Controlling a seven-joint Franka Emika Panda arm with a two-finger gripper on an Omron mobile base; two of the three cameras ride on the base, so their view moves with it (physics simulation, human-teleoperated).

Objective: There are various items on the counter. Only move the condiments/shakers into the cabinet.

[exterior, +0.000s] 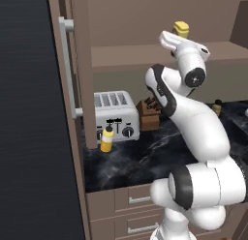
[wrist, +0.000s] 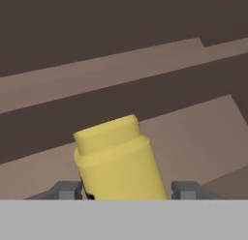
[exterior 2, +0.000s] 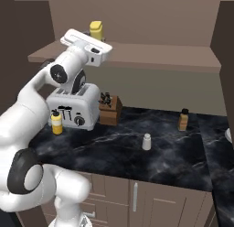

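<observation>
A squat yellow bottle sits between my gripper's fingertips, which are shut on its sides just over the cabinet's inner shelf. From the base it shows above my hand. A yellow squeeze bottle with a white collar stands on the black counter in front of the toaster. The pale grey shaker stands mid-counter. A small tan bottle with a dark cap stands further right by the wall.
The silver four-slot toaster and the brown knife block stand at the back left of the counter. The open cabinet door with its long silver bar handle hangs to the left of my arm. Brown drawers run below the counter.
</observation>
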